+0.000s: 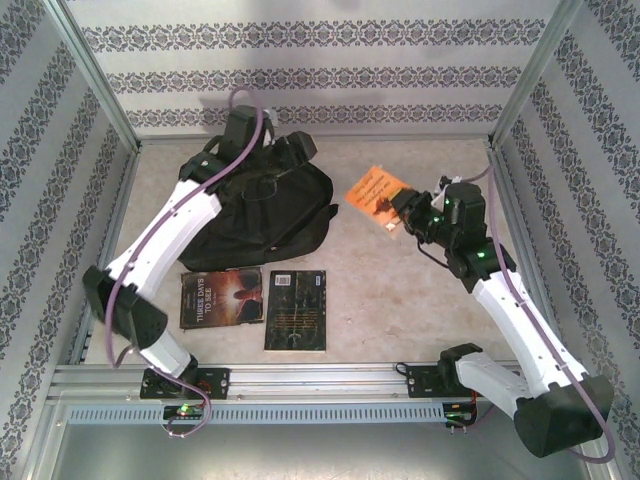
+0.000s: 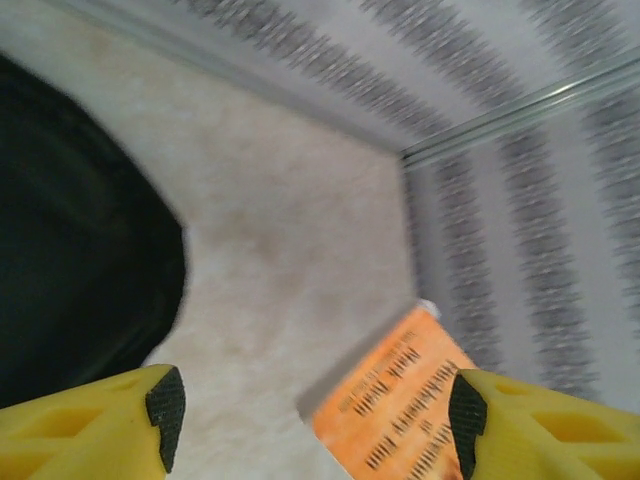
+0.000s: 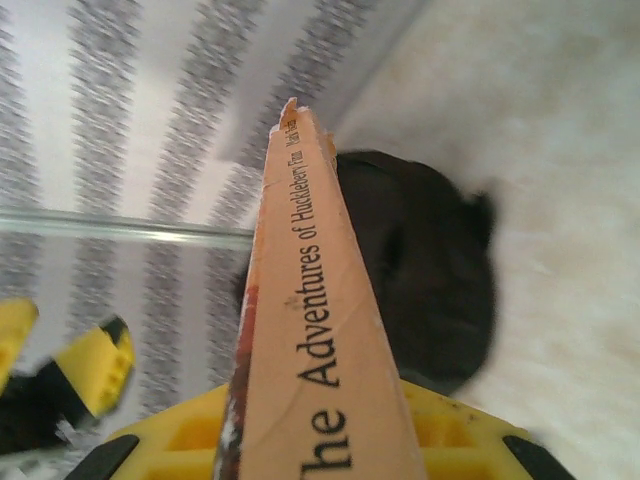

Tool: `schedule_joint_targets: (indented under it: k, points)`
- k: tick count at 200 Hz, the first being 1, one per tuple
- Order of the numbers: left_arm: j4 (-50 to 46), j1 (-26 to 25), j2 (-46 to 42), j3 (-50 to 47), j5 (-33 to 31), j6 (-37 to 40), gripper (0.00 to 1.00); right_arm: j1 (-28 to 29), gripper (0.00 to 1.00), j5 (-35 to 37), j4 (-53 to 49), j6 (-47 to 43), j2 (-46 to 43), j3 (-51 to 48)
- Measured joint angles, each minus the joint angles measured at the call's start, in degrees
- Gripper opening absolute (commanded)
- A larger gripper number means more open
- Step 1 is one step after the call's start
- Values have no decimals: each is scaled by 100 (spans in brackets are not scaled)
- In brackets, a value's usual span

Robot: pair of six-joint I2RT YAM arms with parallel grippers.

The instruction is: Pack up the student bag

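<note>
Left gripper (image 2: 315, 415): apart, at backpack (image 1: 265, 215) far edge.
Right gripper (image 1: 400, 208): clamped on Huckleberry Finn book (image 1: 372, 188).
Bare table (image 1: 400, 290): between backpack and book.

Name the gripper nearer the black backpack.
Left. The left gripper sits open by the backpack's far edge; the right gripper, clamping an orange book, is off to its right.
</note>
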Motion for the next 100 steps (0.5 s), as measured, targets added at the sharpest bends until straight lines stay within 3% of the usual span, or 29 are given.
schedule_joint_targets:
  k: [58, 100]
  points:
    - [-1550, -81, 2057, 922, -15, 1399, 66, 22, 0, 229, -1270, -643, -24, -273]
    - [-1827, -157, 2546, 1467, -20, 1808, 65, 22, 0, 219, -1456, -730, 0, -321]
